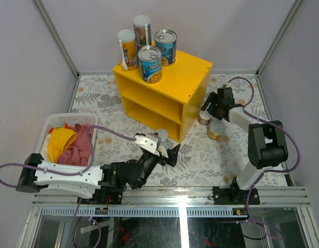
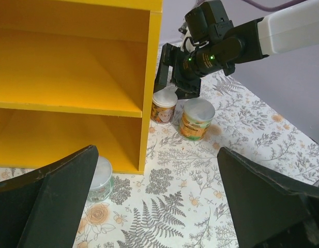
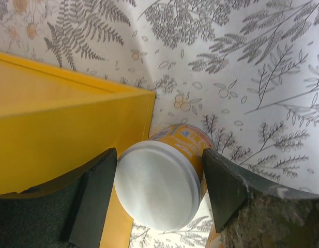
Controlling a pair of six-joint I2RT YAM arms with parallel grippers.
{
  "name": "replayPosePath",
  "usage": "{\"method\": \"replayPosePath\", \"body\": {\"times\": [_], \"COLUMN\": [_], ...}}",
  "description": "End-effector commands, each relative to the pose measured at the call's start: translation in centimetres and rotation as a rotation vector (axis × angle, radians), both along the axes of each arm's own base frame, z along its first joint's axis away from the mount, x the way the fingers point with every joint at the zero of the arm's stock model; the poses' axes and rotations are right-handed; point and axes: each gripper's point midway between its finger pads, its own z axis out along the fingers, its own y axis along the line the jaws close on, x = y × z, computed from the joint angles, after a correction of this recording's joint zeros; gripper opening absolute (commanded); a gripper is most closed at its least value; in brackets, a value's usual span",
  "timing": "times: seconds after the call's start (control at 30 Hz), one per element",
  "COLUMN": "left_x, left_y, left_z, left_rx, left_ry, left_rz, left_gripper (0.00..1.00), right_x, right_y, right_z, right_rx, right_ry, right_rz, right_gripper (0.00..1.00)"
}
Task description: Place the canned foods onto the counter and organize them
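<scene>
Four canned foods stand on top of the yellow counter [image 1: 193,72]: one tall yellow tube, one tall dark tube and two steel blue-labelled cans [image 1: 150,64] [image 1: 165,46]. My right gripper [image 1: 204,110] is closed on a short white-lidded can [image 3: 159,183] on the table by the counter's right side, its fingers [image 3: 92,196] against both sides. A second short can [image 1: 216,129] stands just beside it. My left gripper [image 2: 159,206] is open and empty near the counter's front corner. A third short can [image 2: 101,178] stands partly behind its left finger.
A white laundry basket [image 1: 51,124] holding yellow and red cloth sits at the near left. The counter's two compartments [image 2: 66,67] are open towards me. The right arm [image 2: 226,44] reaches over the two short cans. Floral cloth covers the table.
</scene>
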Motion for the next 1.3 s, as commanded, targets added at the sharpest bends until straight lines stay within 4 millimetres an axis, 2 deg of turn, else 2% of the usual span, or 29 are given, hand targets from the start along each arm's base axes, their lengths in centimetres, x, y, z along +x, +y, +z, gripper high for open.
{"method": "replayPosePath", "body": {"times": [0.0, 0.33, 0.53, 0.63, 0.93, 1.1, 1.27], "left_x": [-0.3, -1.0, -1.4, -1.7, -2.7, -3.1, -3.9], "left_y": [0.5, 0.2, 0.2, 0.2, 0.5, 0.9, 0.8], "left_z": [-1.0, -4.3, -6.9, -7.8, -8.6, -8.5, -8.5], "left_rx": [-0.037, -0.020, -0.031, -0.029, -0.016, -0.019, -0.004], "left_ry": [0.035, 0.062, 0.098, 0.110, 0.112, 0.110, 0.109], "left_rz": [0.013, -0.024, -0.038, -0.039, -0.035, -0.027, -0.041], "left_gripper": [0.99, 0.99, 0.99, 0.99, 0.99, 0.99, 0.99], "right_x": [-1.8, -6.6, -9.0, -9.5, -8.6, -7.4, -5.1], "right_y": [2.0, 4.4, 5.1, 4.8, 2.6, 1.6, 0.7], "right_z": [1.9, 2.2, 2.3, 2.4, 6.2, 6.7, 7.3], "right_rx": [0.037, 0.082, 0.075, 0.052, -0.062, -0.112, -0.102], "right_ry": [-0.024, 0.000, 0.012, 0.005, -0.094, -0.118, -0.156], "right_rz": [0.047, 0.084, 0.113, 0.108, 0.066, 0.024, -0.049], "right_gripper": [0.73, 0.73, 0.73, 0.73, 0.76, 0.78, 0.76]}}
